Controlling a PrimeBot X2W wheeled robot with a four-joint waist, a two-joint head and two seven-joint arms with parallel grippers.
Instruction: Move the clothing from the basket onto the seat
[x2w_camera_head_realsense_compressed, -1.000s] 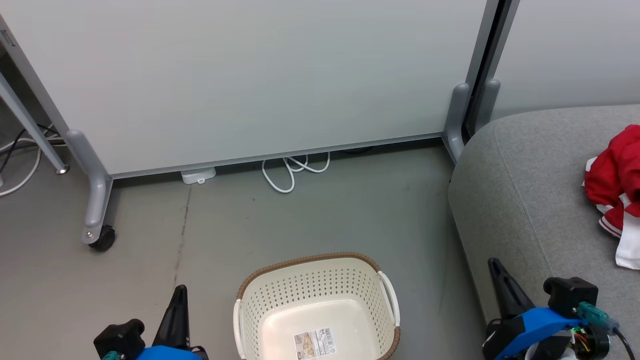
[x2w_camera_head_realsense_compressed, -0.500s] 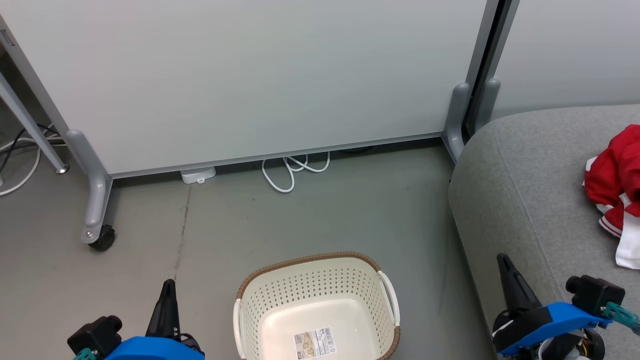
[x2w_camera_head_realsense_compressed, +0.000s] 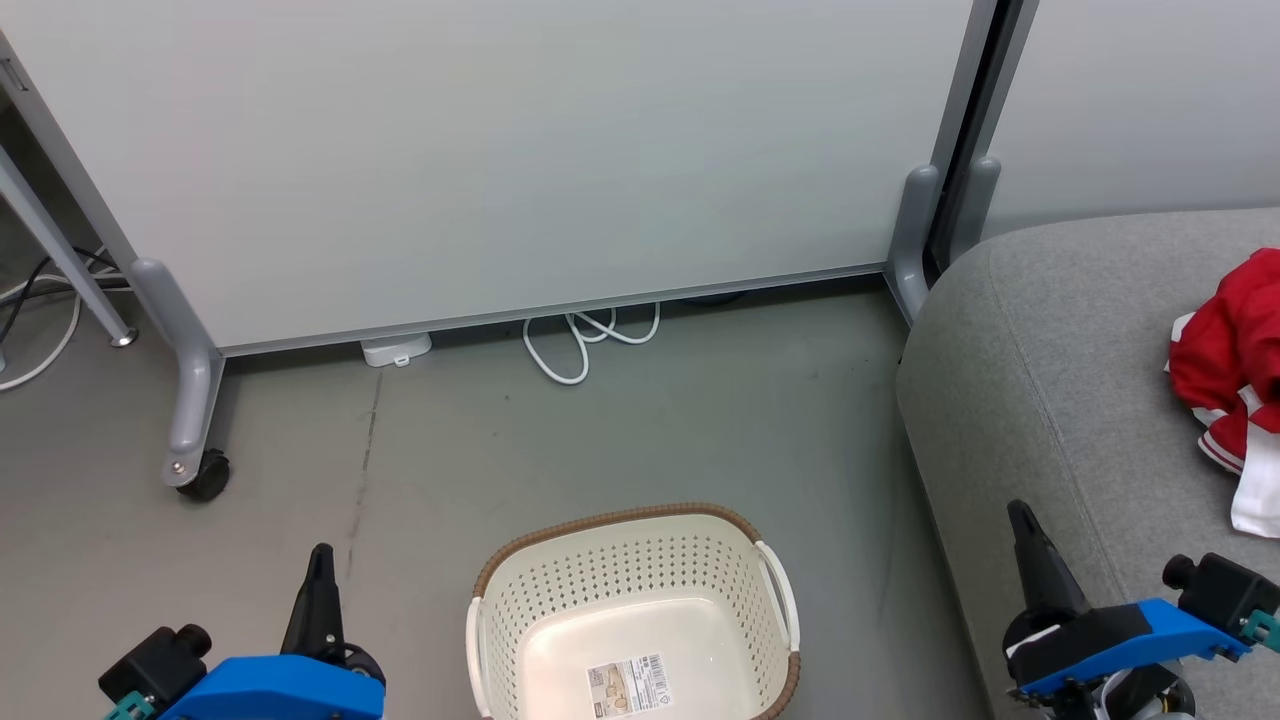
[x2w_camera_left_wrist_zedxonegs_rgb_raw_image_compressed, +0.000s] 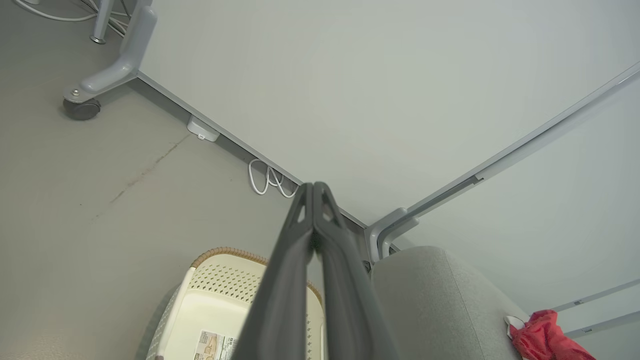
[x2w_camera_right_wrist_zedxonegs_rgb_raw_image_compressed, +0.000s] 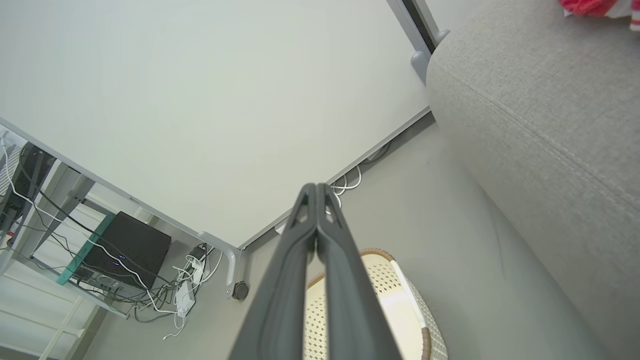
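The cream-white perforated basket (x2w_camera_head_realsense_compressed: 634, 620) with a brown rim stands on the floor at the bottom centre; inside it I see only a label on the bottom. Red clothing (x2w_camera_head_realsense_compressed: 1228, 370) with white trim lies bunched on the grey seat (x2w_camera_head_realsense_compressed: 1060, 400) at the right edge. My left gripper (x2w_camera_head_realsense_compressed: 321, 560) is shut with nothing in it, to the left of the basket. Over the seat's front corner my right gripper (x2w_camera_head_realsense_compressed: 1021, 515) is shut on nothing. The left wrist view has the basket (x2w_camera_left_wrist_zedxonegs_rgb_raw_image_compressed: 220, 310), the seat (x2w_camera_left_wrist_zedxonegs_rgb_raw_image_compressed: 430, 300) and the clothing (x2w_camera_left_wrist_zedxonegs_rgb_raw_image_compressed: 542, 340). The right wrist view has the basket (x2w_camera_right_wrist_zedxonegs_rgb_raw_image_compressed: 400, 305) beside the seat (x2w_camera_right_wrist_zedxonegs_rgb_raw_image_compressed: 540, 130).
A white partition panel (x2w_camera_head_realsense_compressed: 500, 160) on grey wheeled legs (x2w_camera_head_realsense_compressed: 190, 400) stands behind the basket. A white cable loop (x2w_camera_head_realsense_compressed: 585, 345) lies on the grey floor under it. In the right wrist view a desk with a black box (x2w_camera_right_wrist_zedxonegs_rgb_raw_image_compressed: 125, 245) and tangled cables sits further left.
Both grippers have moved slightly up in the head view and outward, the left to the left, the right to the right. Basket and clothing have stayed put.
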